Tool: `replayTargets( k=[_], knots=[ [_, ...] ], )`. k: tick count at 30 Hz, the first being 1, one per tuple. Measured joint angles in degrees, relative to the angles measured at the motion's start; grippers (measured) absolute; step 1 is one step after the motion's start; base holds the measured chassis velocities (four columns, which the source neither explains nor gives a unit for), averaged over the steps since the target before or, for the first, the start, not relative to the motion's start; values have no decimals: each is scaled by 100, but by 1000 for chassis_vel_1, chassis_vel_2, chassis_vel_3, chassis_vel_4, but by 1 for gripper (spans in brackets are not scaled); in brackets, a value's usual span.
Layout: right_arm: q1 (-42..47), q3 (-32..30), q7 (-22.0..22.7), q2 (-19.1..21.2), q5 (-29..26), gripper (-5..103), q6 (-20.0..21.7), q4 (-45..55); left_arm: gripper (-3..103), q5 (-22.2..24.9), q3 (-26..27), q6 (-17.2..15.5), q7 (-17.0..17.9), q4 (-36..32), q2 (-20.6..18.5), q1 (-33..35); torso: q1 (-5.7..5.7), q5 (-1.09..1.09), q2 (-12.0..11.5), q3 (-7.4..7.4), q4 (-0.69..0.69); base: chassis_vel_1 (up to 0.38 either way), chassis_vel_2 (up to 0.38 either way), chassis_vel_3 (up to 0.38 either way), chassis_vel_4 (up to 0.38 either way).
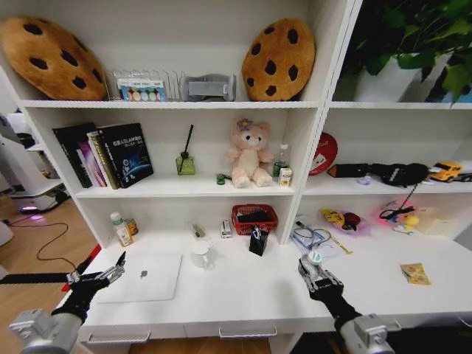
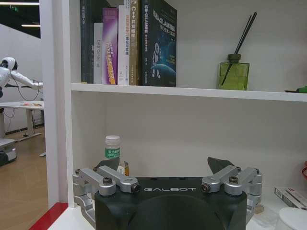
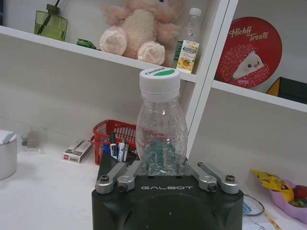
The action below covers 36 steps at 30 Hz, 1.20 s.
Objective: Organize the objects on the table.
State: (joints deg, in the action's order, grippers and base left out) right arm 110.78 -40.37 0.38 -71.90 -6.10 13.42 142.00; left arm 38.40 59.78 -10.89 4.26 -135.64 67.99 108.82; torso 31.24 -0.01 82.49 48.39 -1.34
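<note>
The right gripper (image 1: pixel 316 271) is over the bench (image 1: pixel 243 291), to the right of the middle, and its fingers are clamped on a clear plastic bottle (image 3: pixel 161 125) with a white cap. In the right wrist view the bottle stands upright between the fingers, and its cap has a green mark on top. The left gripper (image 1: pixel 110 273) is at the left end of the bench, just beside the silver laptop (image 1: pixel 151 277), with its fingers apart and nothing between them.

The laptop lies closed and flat on the bench. To its right stands a white cup (image 1: pixel 200 254). Behind the cup, near the back wall, there is a red mesh basket (image 1: pixel 254 218), and a black pen holder (image 1: pixel 259 241) with pens stands just in front of it. A small green toy car (image 3: pixel 86 43) is on the shelf above, beside the pink plush toy (image 1: pixel 248 153). A small white-capped bottle (image 2: pixel 112 152) stands in the back left corner of the bench.
</note>
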Motion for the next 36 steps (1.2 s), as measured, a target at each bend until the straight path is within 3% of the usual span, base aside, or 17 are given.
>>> replayTargets(
  k=[31,33,36],
  knots=[
    [-11,390,217,-6,-73,25,53,-135,100,0,0,0,0,0,0,0,-1,0,1,-1,0,100,-107,-104,107],
    [86,651,357,-97,-336,25,401,-374,100,0,0,0,0,0,0,0,-2,1,1,-1,-1,119,-128,-123,121],
    [119,750,352,-133,-572,25,575,-726,100,0,0,1,0,0,0,0,-4,1,2,-2,-1,99,-83,-95,88]
  ],
)
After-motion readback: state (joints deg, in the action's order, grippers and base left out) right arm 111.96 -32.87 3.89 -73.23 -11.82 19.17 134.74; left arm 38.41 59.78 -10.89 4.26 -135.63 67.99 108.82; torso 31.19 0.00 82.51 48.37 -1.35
